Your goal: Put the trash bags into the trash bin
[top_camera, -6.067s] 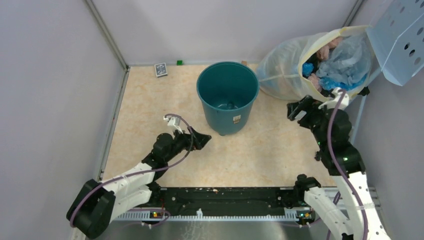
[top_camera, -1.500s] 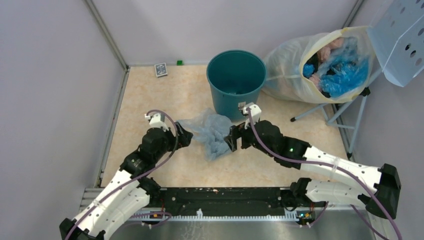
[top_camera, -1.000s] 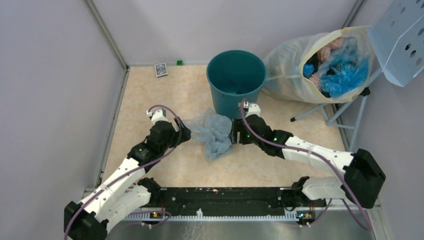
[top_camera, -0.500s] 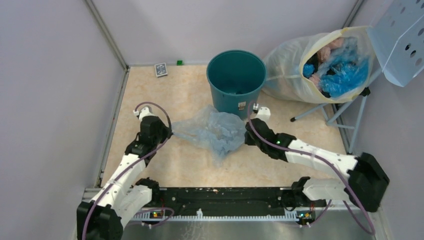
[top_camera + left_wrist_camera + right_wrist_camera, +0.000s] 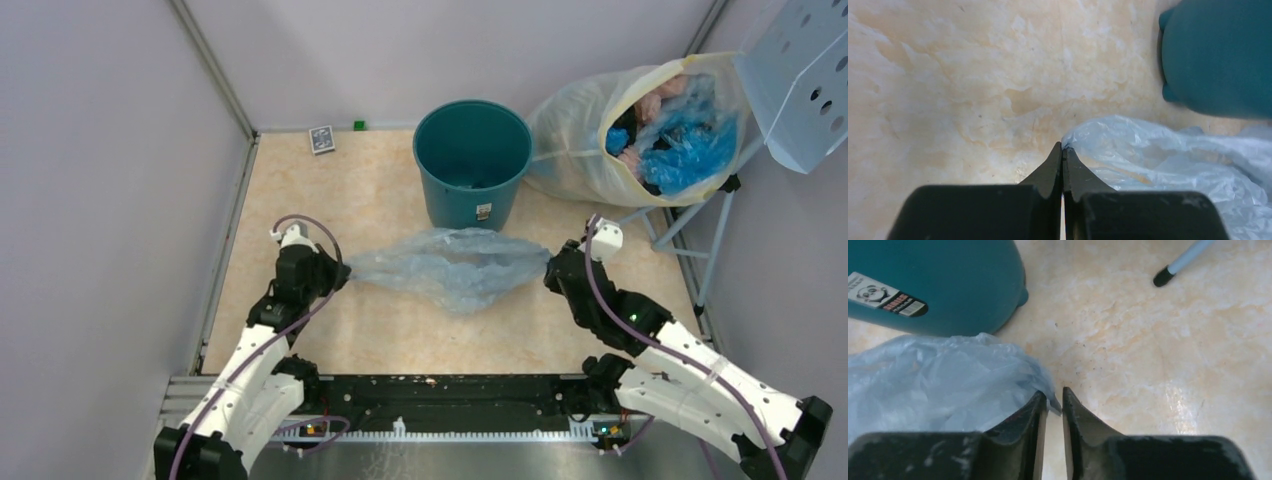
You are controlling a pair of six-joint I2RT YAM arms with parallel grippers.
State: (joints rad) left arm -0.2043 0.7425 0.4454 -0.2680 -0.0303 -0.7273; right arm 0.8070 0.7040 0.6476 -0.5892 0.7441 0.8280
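The trash bag (image 5: 450, 268), pale blue-grey and crinkly, hangs stretched out between my grippers in front of the teal trash bin (image 5: 472, 160). My left gripper (image 5: 340, 272) is shut on the bag's left corner; in the left wrist view the gripper (image 5: 1063, 146) pinches that corner of the bag (image 5: 1173, 165), with the bin (image 5: 1218, 55) at the upper right. My right gripper (image 5: 548, 268) is at the bag's right end. In its wrist view the right gripper (image 5: 1053, 395) stands narrowly open, the bag's (image 5: 938, 380) corner loose between the tips. The bin (image 5: 933, 285) stands upright behind it.
A big cloudy-white sack (image 5: 600, 130) full of blue and pink plastic leans at the back right on a stand with thin legs (image 5: 650, 225). A perforated panel (image 5: 800, 80) hangs over it. A small card box (image 5: 321, 138) lies by the back wall.
Both arms have drawn apart and pulled the bunched bag out wide. My right arm swung right and back, and its jaws have parted a little. The left stays shut.
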